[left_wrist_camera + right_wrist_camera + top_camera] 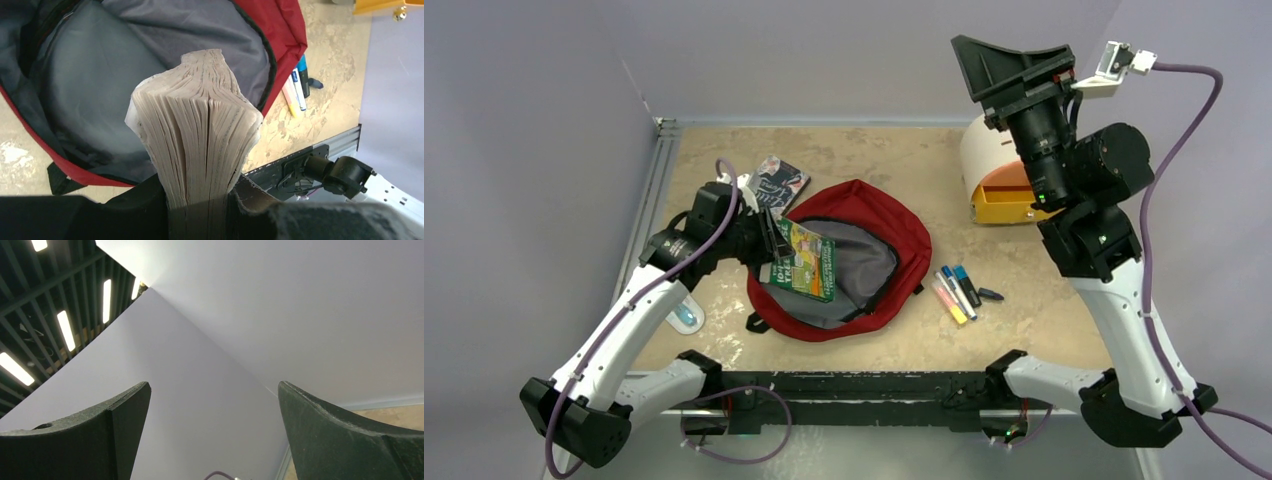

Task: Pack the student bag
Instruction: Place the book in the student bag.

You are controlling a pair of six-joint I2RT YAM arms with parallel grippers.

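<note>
The student bag is laid flat in the middle of the table, unzipped, with its grey lining exposed. A green book is gripped by the left fingers over the left rim of the opening. In the left wrist view its page edges are seen clamped between them, aimed into the bag's mouth. Whether the book touches the lining cannot be told. The right fingers are spread wide with nothing between them, held high over the far right of the table, above a cream-and-orange drawer box.

The packing is judged to be at an early stage: nothing is seen inside the bag, and this book is only on the point of being put in. A second book lies on the table just beyond the bag's far left edge. A group of markers lies to the bag's right, and a small pale thing, too small to be named, lies at the near left. Zipping the bag would presumably be left as well.
</note>
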